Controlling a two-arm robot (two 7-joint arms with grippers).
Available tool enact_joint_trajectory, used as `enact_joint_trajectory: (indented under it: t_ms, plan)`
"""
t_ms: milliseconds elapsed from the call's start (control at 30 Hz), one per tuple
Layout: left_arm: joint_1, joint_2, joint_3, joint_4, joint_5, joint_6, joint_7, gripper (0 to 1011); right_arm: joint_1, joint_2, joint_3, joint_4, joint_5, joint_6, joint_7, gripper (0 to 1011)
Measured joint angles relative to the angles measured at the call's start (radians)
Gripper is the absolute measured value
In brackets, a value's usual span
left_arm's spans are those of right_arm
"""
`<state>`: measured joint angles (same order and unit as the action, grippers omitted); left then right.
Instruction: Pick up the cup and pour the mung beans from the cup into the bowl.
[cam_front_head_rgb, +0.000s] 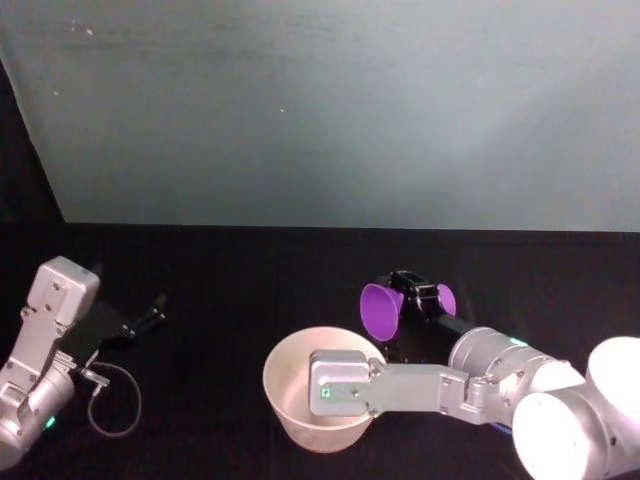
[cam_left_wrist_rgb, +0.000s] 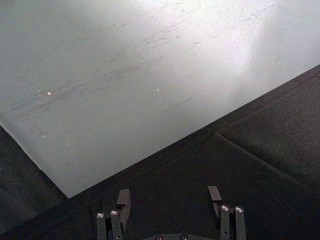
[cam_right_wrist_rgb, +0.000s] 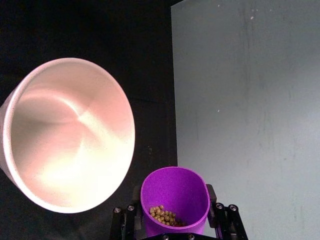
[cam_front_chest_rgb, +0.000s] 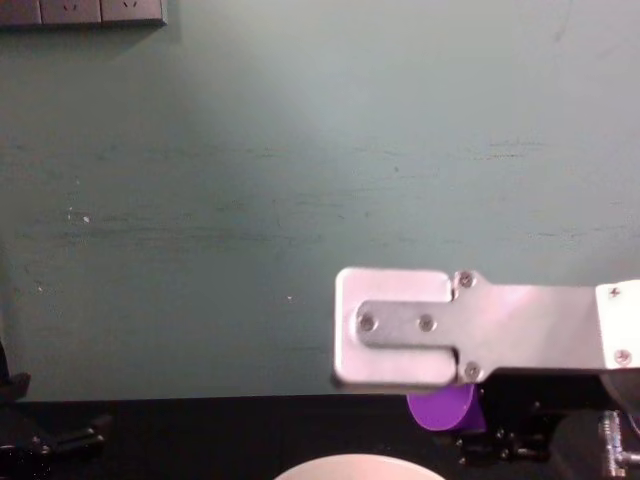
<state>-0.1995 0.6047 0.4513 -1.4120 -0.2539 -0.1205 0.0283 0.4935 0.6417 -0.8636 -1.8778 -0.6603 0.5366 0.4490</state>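
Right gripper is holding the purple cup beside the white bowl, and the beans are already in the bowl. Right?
Not quite. The right gripper holds the cup beside the bowl, but the mung beans lie inside the cup and the bowl is empty, as the right wrist view shows. The left gripper is parked open at the left.

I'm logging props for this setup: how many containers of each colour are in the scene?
Purple: 1, the cup, held tilted in the right gripper, mung beans inside.
White: 1, the bowl, beside it.
Total: 2.
Left gripper idle at the left, jaws open.
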Motion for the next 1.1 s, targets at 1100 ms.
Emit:
enact_joint_trajectory:
  t_ms: [1100]
  plan:
    - [0.0,0.0,0.0,0.0,0.0,0.0,0.0,1004,0.078,-0.041,-0.18,0.018,-0.398,0.026,0.161,723]
